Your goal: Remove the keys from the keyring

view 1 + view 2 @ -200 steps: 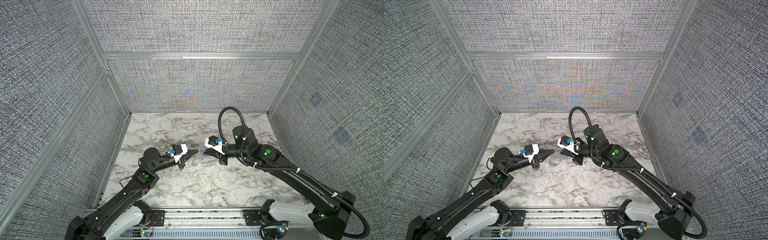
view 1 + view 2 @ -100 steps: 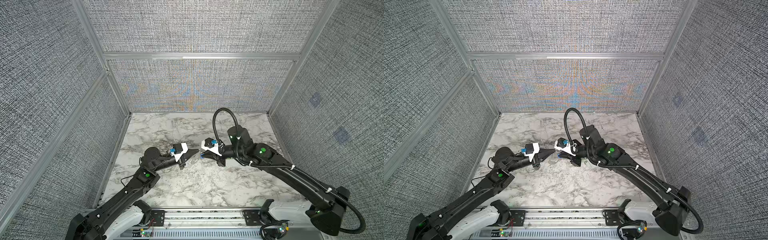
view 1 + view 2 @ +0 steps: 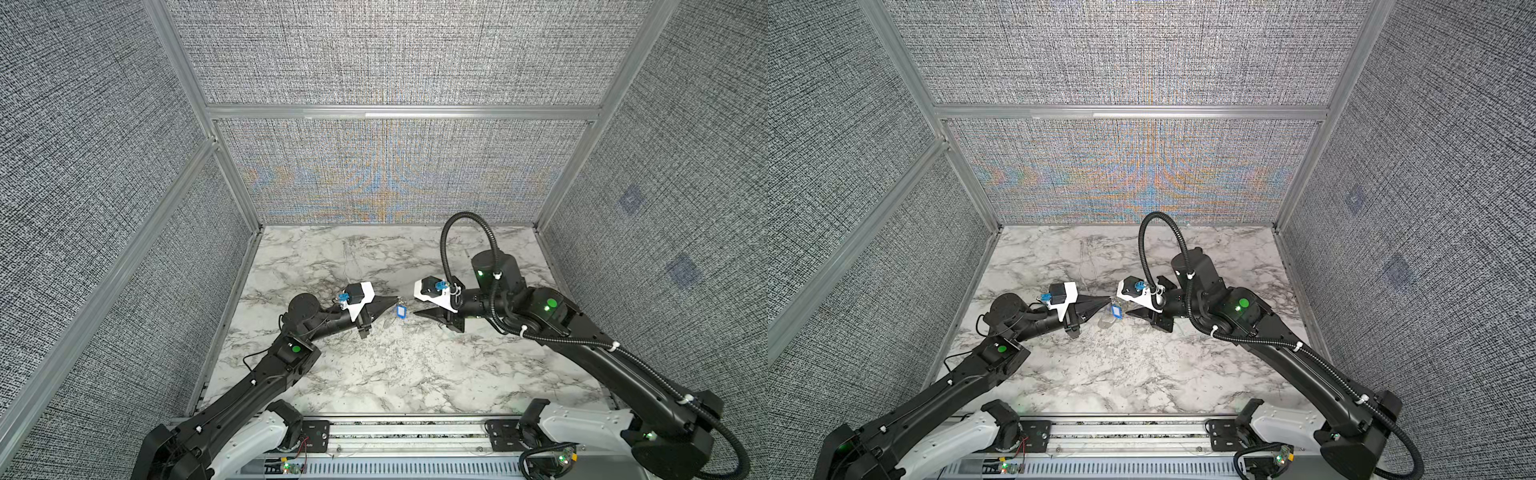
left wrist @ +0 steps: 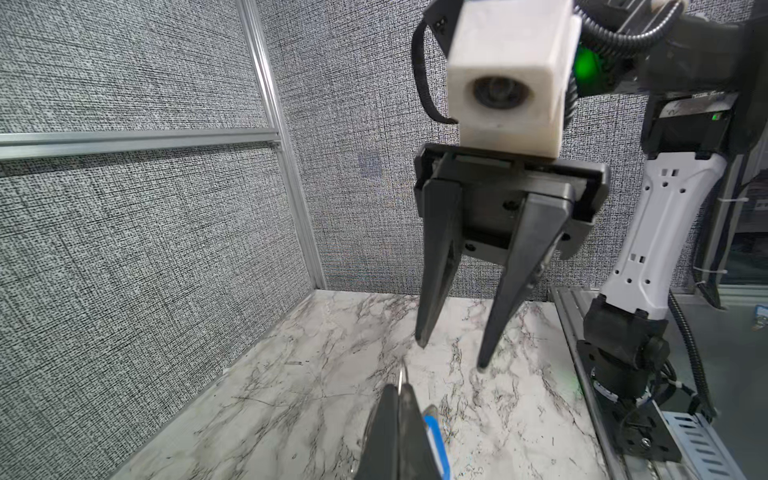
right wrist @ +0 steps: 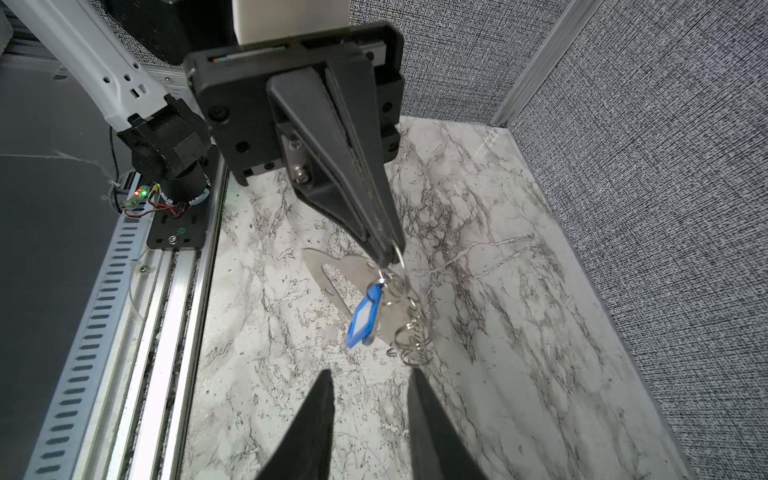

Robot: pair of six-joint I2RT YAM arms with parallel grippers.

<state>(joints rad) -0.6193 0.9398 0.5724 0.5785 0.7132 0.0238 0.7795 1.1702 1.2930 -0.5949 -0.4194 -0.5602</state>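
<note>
Steel ring [image 5: 400, 254] sits pinched at the very tip of the left pincer [image 5: 386, 254], whose jaws are pressed together on it, above the marble table [image 5: 498, 291]. The blue tag [image 5: 365, 318] hangs from the ring, its white label showing. Stretched wire coils [image 5: 415, 336] dangle just beside the tag. Behind the tag is the grey plate [image 5: 353, 262] with its oval hole — it hangs too, clear of the table. The right pincer [image 5: 372, 374] faces this bundle from near, jaws apart and empty — touching nothing. In both top views the two pincers point at each other over mid-table, tips near but apart, the tag between them.
</note>
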